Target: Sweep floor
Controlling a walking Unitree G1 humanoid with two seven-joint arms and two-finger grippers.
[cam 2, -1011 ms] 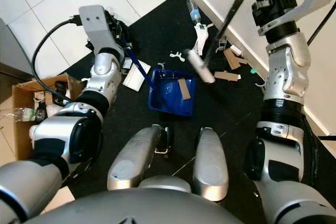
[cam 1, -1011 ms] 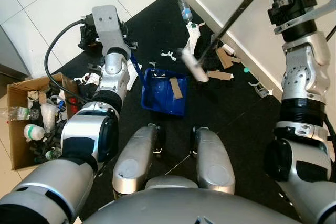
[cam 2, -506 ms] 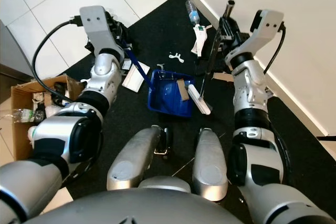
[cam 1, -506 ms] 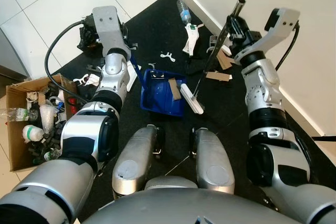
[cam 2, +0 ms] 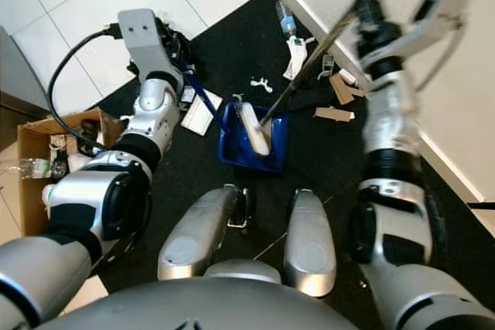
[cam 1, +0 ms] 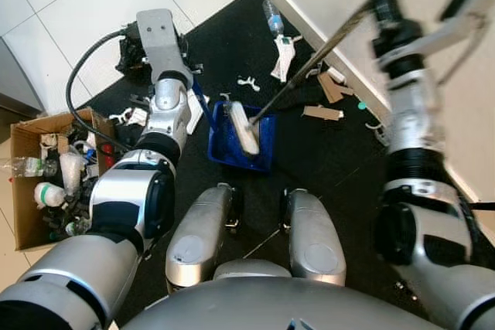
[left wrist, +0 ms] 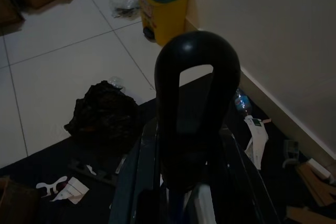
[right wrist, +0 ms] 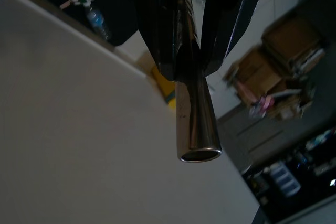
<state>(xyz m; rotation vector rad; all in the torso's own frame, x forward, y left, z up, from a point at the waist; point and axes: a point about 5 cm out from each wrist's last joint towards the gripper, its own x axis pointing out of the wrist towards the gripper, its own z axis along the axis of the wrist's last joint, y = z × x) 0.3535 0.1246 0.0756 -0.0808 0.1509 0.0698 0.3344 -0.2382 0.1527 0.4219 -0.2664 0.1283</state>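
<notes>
A blue dustpan (cam 1: 263, 150) lies on the black mat (cam 1: 332, 168) before my knees. Its black loop handle (left wrist: 195, 108) sits between the fingers of my left gripper (left wrist: 185, 187), which is shut on it. The white broom head (cam 1: 242, 129) rests inside the dustpan. Its long handle (cam 1: 325, 45) slants up to the right to my right gripper (cam 1: 384, 7), blurred near the wall. In the right wrist view the metal tube (right wrist: 195, 114) is clamped between the fingers. Cardboard scraps (cam 1: 322, 113) and white bits (cam 1: 247, 81) lie on the mat.
A cardboard box of rubbish (cam 1: 46, 175) stands at the left on white tiles. A black bag (cam 1: 128, 56) lies behind my left wrist. A plastic bottle (cam 1: 271, 15) and a white packet (cam 1: 283, 56) lie by the wall's baseboard (cam 1: 363, 94). A yellow bin (left wrist: 161, 3) stands further along the wall.
The broom head has swept left, from beside the dustpan into it, over the cardboard piece there. My right arm has moved down a little. The left arm has stayed put.
</notes>
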